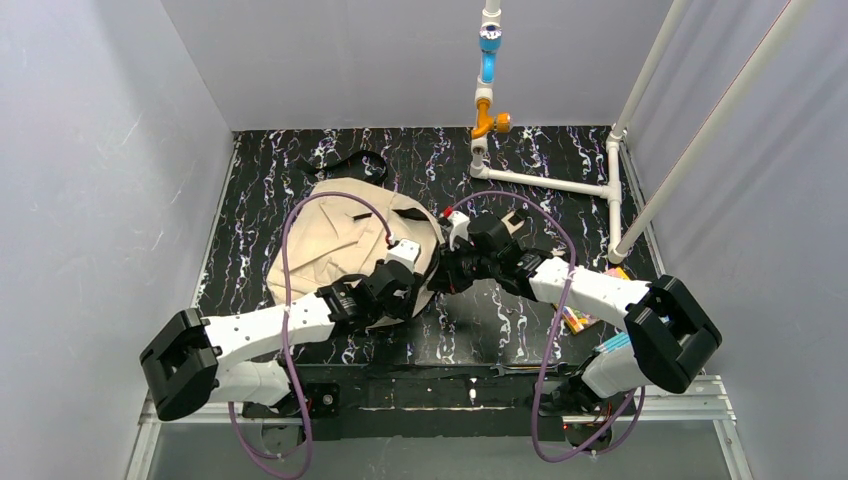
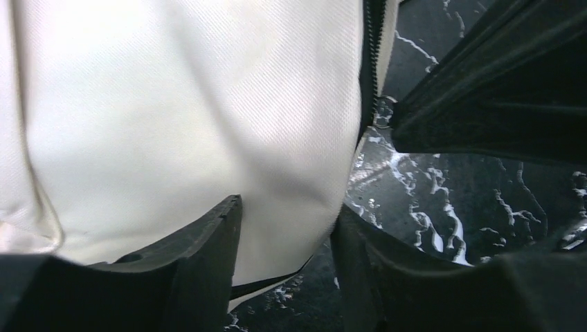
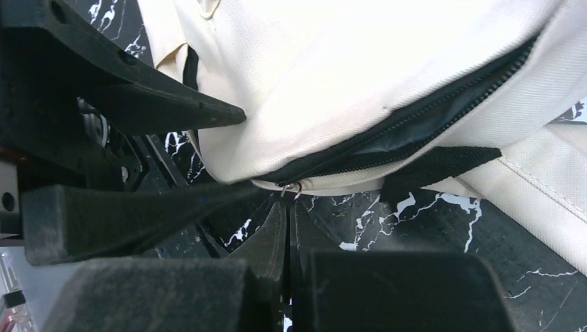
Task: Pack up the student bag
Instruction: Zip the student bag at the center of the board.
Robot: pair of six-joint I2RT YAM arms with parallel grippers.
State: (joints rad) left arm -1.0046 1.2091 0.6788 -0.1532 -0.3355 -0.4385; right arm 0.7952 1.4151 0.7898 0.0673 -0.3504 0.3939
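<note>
The student bag (image 1: 330, 240), beige fabric, lies flat on the left half of the black marbled table (image 1: 500, 330). Both grippers meet at its right edge. My left gripper (image 1: 418, 262) is open and straddles a fold of the bag's edge (image 2: 173, 104), with fabric bulging between its fingers (image 2: 287, 214). My right gripper (image 3: 289, 200) is shut, its tips pinched on the small metal zipper pull (image 3: 291, 187) at the end of the black zipper (image 3: 415, 124), which gapes partly open. The left gripper's fingers (image 3: 138, 104) show at the left of the right wrist view.
A white pipe frame (image 1: 560, 185) with a blue and orange fitting (image 1: 488, 60) stands at the back right. Colourful items (image 1: 577, 320) lie under the right arm near the table's right side. A black strap (image 1: 360, 165) lies behind the bag. Grey walls enclose the table.
</note>
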